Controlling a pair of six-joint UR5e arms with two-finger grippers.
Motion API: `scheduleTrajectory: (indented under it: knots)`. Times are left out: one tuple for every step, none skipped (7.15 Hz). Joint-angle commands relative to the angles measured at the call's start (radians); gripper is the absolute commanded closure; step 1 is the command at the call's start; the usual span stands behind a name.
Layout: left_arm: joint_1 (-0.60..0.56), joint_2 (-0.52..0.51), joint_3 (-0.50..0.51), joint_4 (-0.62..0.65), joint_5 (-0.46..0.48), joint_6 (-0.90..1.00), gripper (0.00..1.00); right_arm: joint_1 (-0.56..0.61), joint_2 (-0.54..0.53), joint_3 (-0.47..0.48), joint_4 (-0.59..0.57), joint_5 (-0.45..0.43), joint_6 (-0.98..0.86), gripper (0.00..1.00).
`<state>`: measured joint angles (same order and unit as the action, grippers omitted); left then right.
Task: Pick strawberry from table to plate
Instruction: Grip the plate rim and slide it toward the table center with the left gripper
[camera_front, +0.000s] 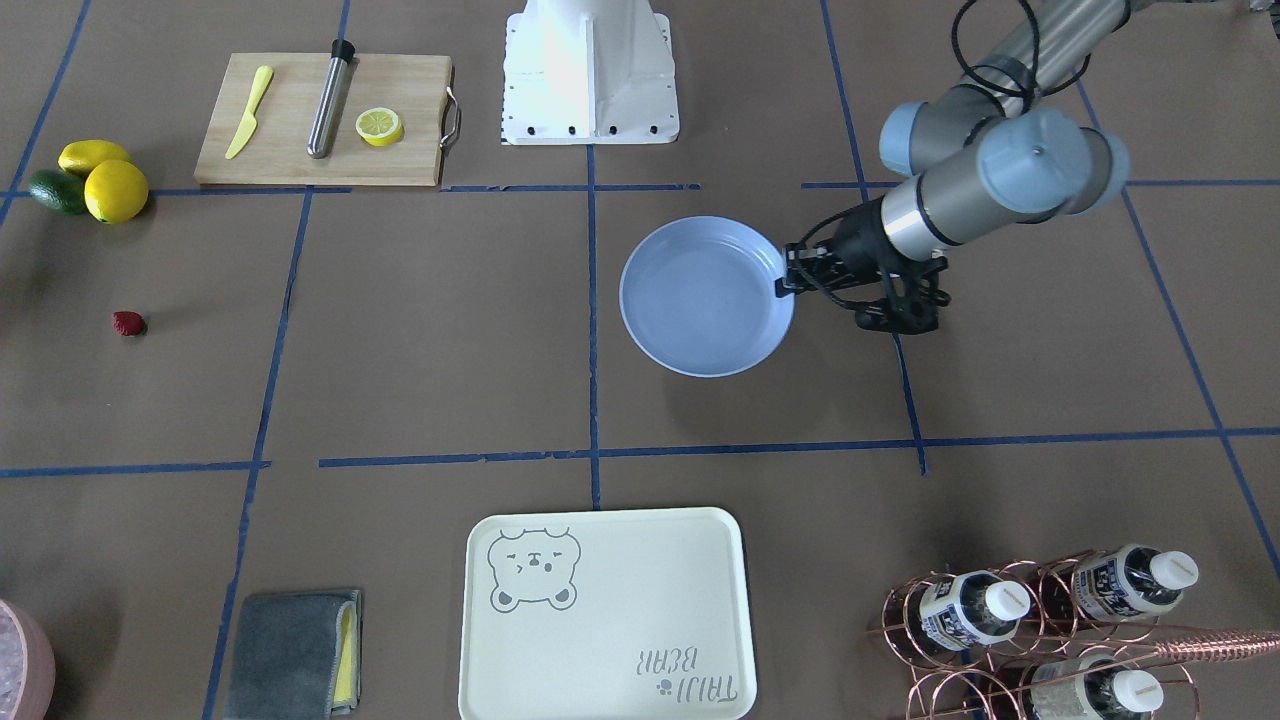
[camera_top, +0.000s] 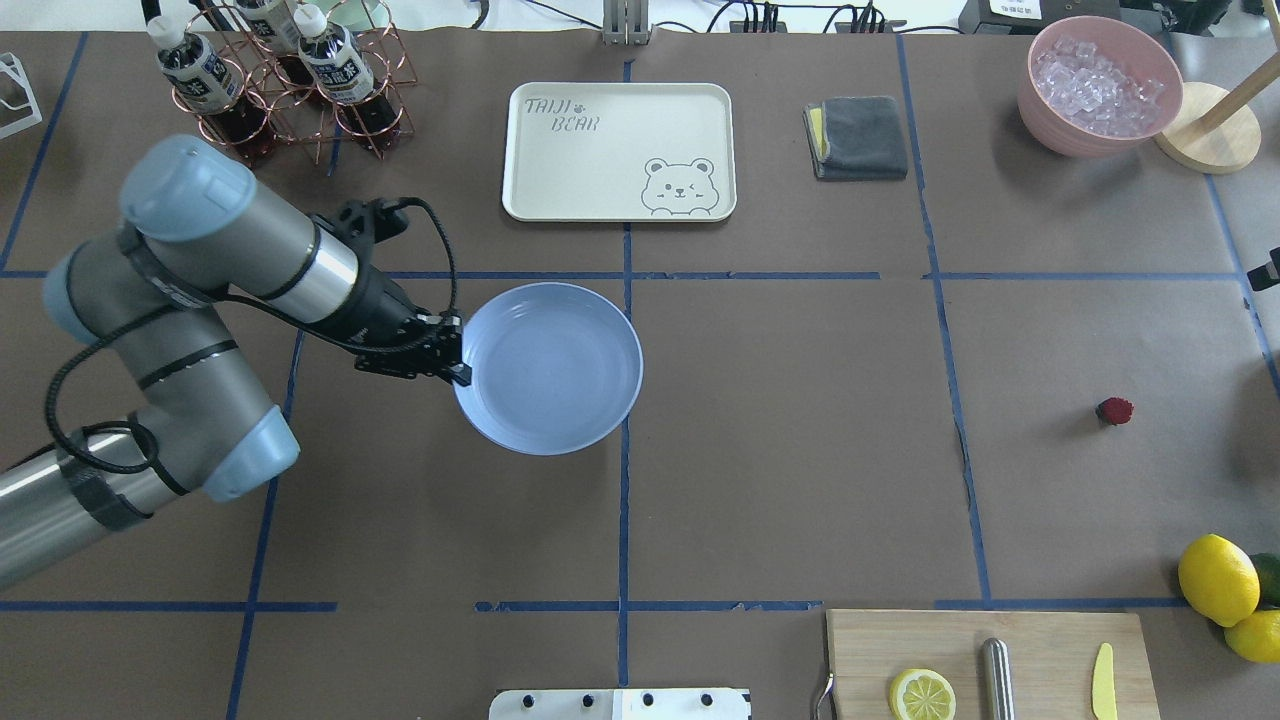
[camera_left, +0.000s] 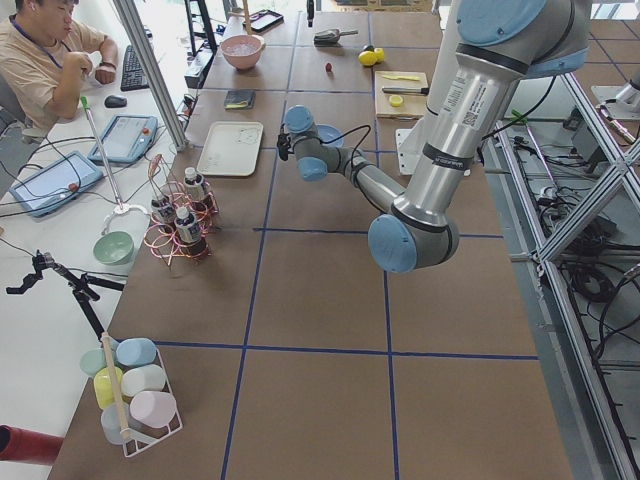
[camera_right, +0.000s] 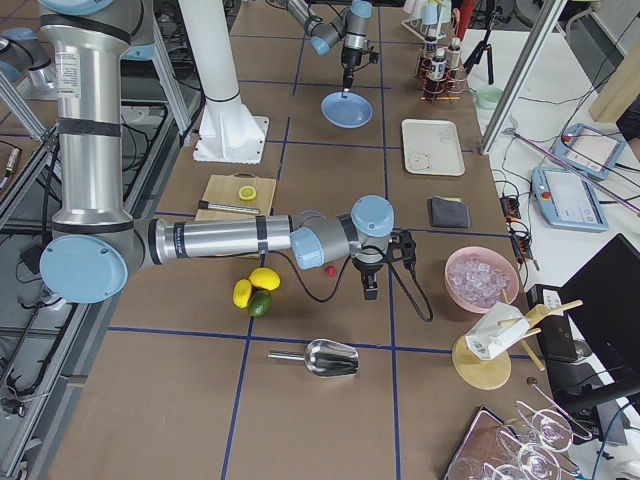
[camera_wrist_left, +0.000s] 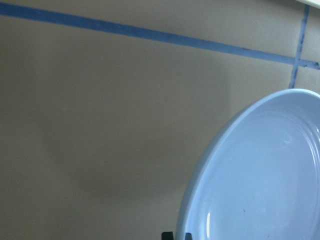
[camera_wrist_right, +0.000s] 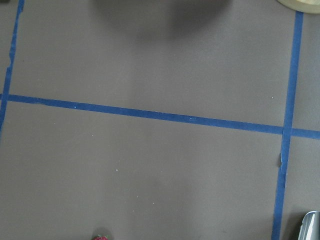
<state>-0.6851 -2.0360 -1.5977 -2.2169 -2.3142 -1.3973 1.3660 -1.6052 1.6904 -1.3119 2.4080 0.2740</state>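
Observation:
The strawberry (camera_front: 128, 323) (camera_top: 1113, 410) lies alone on the brown table (camera_top: 800, 450), far from the light blue plate (camera_front: 700, 300) (camera_top: 550, 370). My left gripper (camera_front: 785, 284) (camera_top: 458, 362) is shut on the plate's rim on the side away from the berry. The left wrist view shows the plate (camera_wrist_left: 260, 175) with dark fingertips (camera_wrist_left: 167, 235) at the bottom edge. The plate holds nothing. My right gripper (camera_right: 368, 290) hangs low just beside the strawberry (camera_right: 329, 270); it is open. The right wrist view catches the strawberry (camera_wrist_right: 101, 237) at its bottom edge.
Two lemons (camera_top: 1217, 578) and an avocado sit near the berry, beside a cutting board (camera_top: 1040, 650) with a lemon half, a yellow knife and a metal rod. A bear tray (camera_top: 618, 150), grey cloth (camera_top: 860, 137), bottle rack (camera_top: 280, 90), ice bowl (camera_top: 1100, 85) and metal scoop (camera_right: 330, 357) are around.

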Motion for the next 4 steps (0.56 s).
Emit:
scheduleTrajectory:
  knots:
    - [0.073, -0.072, 0.065, -0.009, 0.100, -0.026, 1.00, -0.010, -0.001, 0.002, 0.000, 0.000, -0.001, 0.00]
    - [0.088, -0.088, 0.096, -0.032, 0.145, -0.026, 1.00, -0.013, -0.001, 0.006, 0.002, -0.001, -0.001, 0.00]
    - [0.090, -0.089, 0.128, -0.079, 0.147, -0.026, 1.00, -0.015, -0.001, 0.011, 0.002, -0.001, -0.004, 0.00]
    - [0.093, -0.090, 0.140, -0.084, 0.147, -0.026, 1.00, -0.016, -0.001, 0.012, 0.002, -0.001, -0.004, 0.00]
